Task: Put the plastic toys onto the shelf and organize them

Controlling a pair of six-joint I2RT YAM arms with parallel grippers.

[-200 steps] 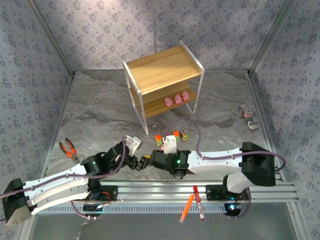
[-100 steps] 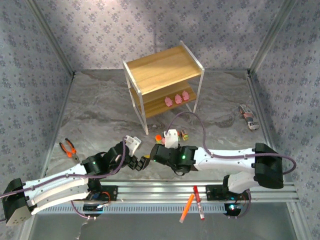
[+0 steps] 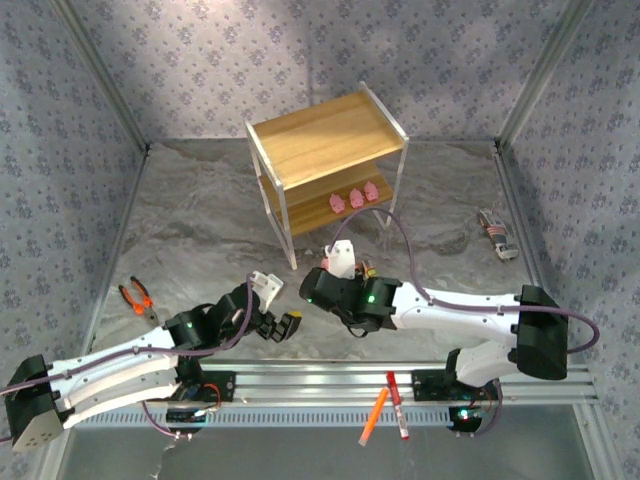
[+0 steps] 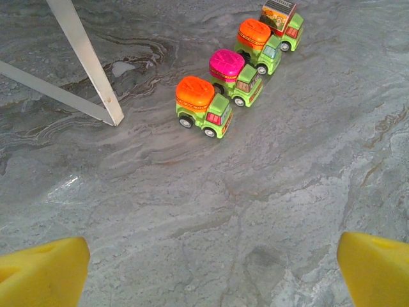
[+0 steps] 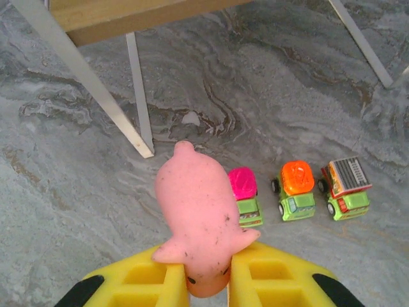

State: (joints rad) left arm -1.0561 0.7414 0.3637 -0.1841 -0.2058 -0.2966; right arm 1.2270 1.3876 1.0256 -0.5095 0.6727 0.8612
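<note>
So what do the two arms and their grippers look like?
Both arms, left arm and right arm, have white links, black joints with green lights and looping purple cables. The left gripper and right gripper carry chunky yellow fingers.

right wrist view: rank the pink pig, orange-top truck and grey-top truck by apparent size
1. pink pig: largest, though nearest the camera.
2. orange-top truck and grey-top truck: look alike, unranked.

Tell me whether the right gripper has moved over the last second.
Yes. In the top view the right gripper, shut on the pink pig, has moved toward the shelf, away from the near rail.
</note>
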